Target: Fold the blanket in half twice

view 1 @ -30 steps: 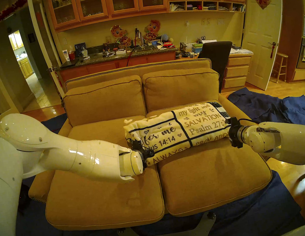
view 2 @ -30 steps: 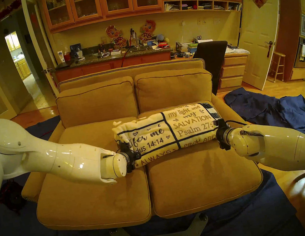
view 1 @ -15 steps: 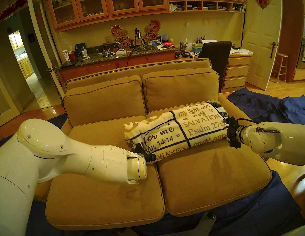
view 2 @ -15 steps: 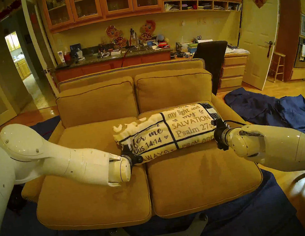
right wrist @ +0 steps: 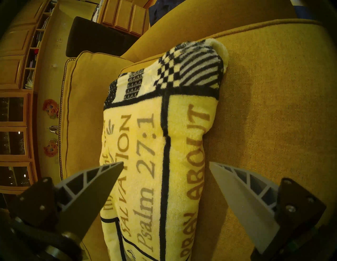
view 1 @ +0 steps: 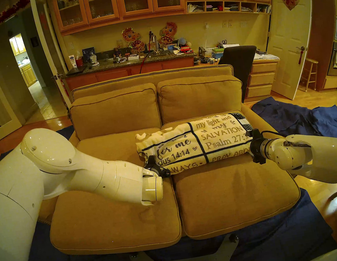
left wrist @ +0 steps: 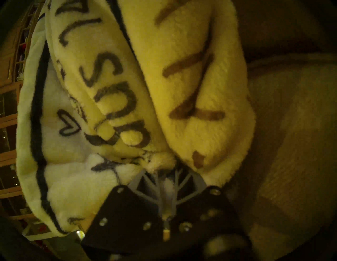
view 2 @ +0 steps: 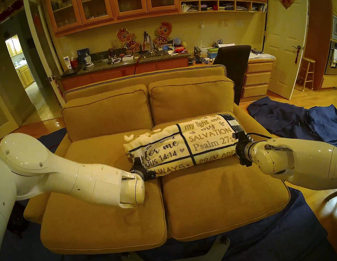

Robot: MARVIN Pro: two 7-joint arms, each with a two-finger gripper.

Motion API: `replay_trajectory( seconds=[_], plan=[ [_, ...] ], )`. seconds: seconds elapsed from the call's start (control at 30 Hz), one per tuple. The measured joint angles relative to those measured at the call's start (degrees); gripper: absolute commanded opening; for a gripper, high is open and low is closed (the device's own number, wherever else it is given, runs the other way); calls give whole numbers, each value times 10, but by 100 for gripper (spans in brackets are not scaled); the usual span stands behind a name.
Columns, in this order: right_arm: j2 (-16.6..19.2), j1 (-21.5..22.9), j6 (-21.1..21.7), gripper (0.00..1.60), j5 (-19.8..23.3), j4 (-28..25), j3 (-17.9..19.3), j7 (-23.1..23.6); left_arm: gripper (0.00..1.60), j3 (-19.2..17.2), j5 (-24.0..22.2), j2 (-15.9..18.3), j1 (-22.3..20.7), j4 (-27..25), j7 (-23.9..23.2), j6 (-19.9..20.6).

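One blanket [view 1: 196, 144] (folded) — two arms, one sofa [view 1: 132, 216].

The blanket [view 1: 196, 144] is showing a plush, fuzzy fleece pile with matt printed lettering. The sofa [view 1: 116, 223] is wearing a coarse, matt woven cloth. The arm shells [view 1: 96, 178] are gleaming as glossy, smooth plastic. The right gripper [right wrist: 166, 184] fingers [right wrist: 242, 198] are looking like matt grey ribbed plastic on black brackets with shiny metal screws. The cabinets [view 1: 120, 0] are shining as lacquered wood.
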Motion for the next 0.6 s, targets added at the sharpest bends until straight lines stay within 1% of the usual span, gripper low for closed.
replay_trajectory(
  seconds=[0.03, 0.27, 0.43, 0.6],
  plan=[
    [0, 0, -1, 160, 0, -2, 0, 0, 0, 4, 0, 5, -9, -16, 9, 13],
    [1, 0, -3, 160, 1, -8, 0, 0, 0, 19, -3, 25, -42, -76, 32, 57],
    [1, 0, -6, 160, 2, -14, -1, 0, 0, 44, -12, 44, -72, -144, 46, 95],
    [2, 0, -8, 160, 2, -20, -1, 0, 0, 66, -24, 62, -97, -195, 58, 124]
  ],
)
